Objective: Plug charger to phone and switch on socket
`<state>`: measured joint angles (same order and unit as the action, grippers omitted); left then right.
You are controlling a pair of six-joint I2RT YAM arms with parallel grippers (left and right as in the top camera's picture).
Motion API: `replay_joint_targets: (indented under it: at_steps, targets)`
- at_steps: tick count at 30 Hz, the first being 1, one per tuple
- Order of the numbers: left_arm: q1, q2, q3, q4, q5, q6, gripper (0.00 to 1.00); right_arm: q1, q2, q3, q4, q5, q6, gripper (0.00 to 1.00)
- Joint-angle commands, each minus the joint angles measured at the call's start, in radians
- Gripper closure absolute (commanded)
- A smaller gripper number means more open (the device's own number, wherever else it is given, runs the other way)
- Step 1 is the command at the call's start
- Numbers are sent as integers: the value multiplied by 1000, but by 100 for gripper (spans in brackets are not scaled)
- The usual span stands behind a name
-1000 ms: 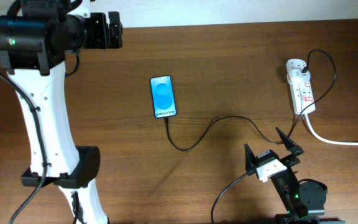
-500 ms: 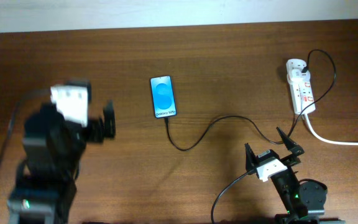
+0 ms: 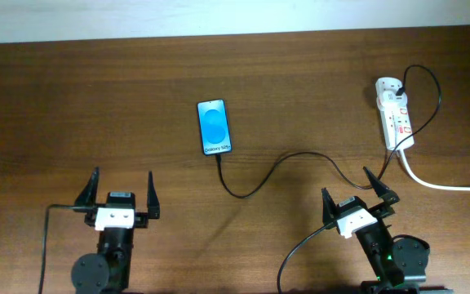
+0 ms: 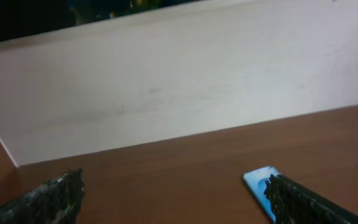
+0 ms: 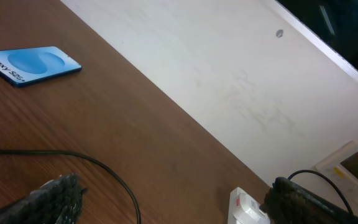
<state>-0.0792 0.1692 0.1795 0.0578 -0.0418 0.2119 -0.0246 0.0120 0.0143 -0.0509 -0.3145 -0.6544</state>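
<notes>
The phone lies flat at the table's middle back, its blue screen reading "Galaxy S25". It also shows in the right wrist view and partly in the left wrist view. The thin black charger cable runs from the phone's near end in a curve to the white socket strip at the right, where its other end is plugged in. My left gripper is open and empty at the front left. My right gripper is open and empty at the front right, below the cable.
A thick white cord leaves the socket strip toward the right edge. A pale wall runs along the table's back edge. A wall outlet plate shows in the right wrist view.
My left arm has swung down from the back left and folded to a low pose at the front left. The right arm, phone, cable and socket have not moved.
</notes>
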Motion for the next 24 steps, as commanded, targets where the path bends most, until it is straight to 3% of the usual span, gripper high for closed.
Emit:
replay_joint_targets:
  at_steps: [1, 5, 11, 24]
  targets:
    - [28, -65, -61, 20, 0, 51, 1, -4, -9, -9, -1, 2, 11, 2]
    - [39, -149, -157, 20, 32, 51, 1, -4, -9, -9, -1, 2, 11, 2]
    - [38, -164, -171, -140, 61, 33, 1, -4, -9, -9, 0, 2, 11, 2]
    - [38, -164, -171, -139, 61, 21, 1, -4, -9, -9, -1, 2, 11, 2]
